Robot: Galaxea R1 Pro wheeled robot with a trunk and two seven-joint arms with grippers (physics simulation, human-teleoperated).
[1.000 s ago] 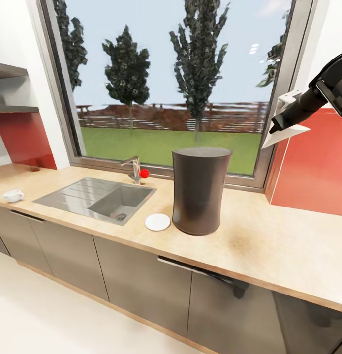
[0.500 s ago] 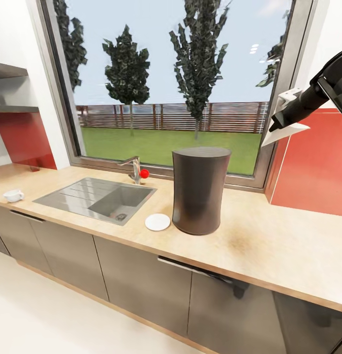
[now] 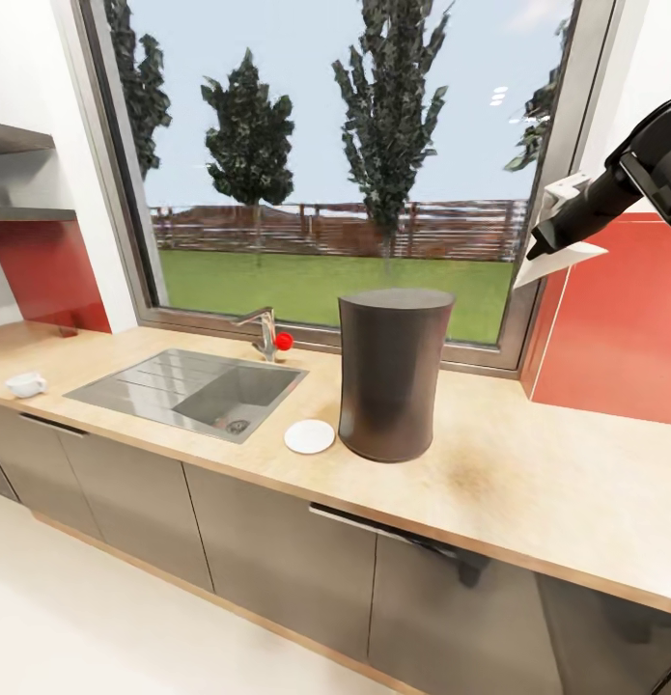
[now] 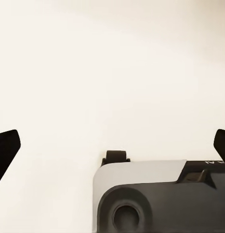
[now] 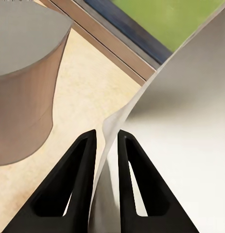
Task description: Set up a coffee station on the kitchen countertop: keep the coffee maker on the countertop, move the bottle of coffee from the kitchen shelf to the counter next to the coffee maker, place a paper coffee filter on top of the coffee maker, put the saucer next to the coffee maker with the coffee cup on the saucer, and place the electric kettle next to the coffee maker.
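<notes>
Head view: the right gripper (image 3: 545, 243) carries the paper coffee filter (image 3: 559, 263) high at the window frame, up and to the right of the coffee maker (image 3: 391, 373), which stands on the bench (image 3: 528, 483) with the saucer (image 3: 309, 436) just beside its base. The right wrist view shows both fingers (image 5: 76, 187) pressed onto a thin edge of the white sheet. The filter's pointed end faces the coffee maker, and its long axis runs nearly level, tipped slightly upward toward the wall. The likely risk is the flimsy paper slipping or folding in so narrow a pinch, or landing askew if released short of the machine's flat top. The coffee cup (image 3: 26, 384) sits far off at the bench's left end, past the sink (image 3: 142, 381). The left gripper (image 4: 112, 155) is spread wide over pale floor.
</notes>
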